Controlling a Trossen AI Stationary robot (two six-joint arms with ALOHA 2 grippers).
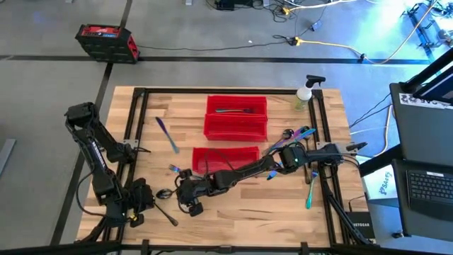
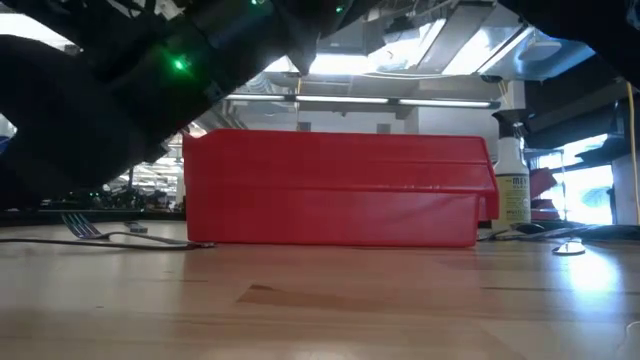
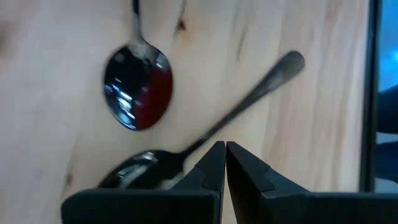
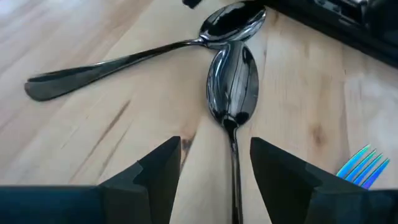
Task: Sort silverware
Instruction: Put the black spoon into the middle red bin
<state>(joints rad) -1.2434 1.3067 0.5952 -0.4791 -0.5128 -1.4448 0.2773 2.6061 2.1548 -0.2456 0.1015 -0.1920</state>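
Two dark spoons lie flat on the wood near the table's front left. One spoon (image 4: 233,81) has its handle running back between the open fingers of my right gripper (image 4: 214,165), which stand on either side of it, low over the table (image 1: 185,200). The other spoon (image 4: 124,59) lies with its bowl (image 3: 134,171) next to the first spoon's bowl (image 3: 137,90). My left gripper (image 3: 225,158) is shut, with its tips at that second spoon's neck. More silverware lies about: a purple knife (image 1: 167,134), a blue fork (image 1: 173,168) and a pile (image 1: 290,138). My left gripper's shut fingertips (image 3: 214,163) stand by the second spoon's neck (image 3: 189,149), slanting down from the table's left. Whether they touch it I cannot tell. The spoon lies flat on the table.
Three red bins (image 1: 236,106), (image 1: 235,126), (image 1: 225,157) stand mid-table, and the far one holds silverware. A spray bottle (image 1: 304,95) stands at the back right. A teal piece (image 1: 309,191) lies at the right. The low view shows a bin (image 2: 335,190) and a fork (image 2: 85,228).
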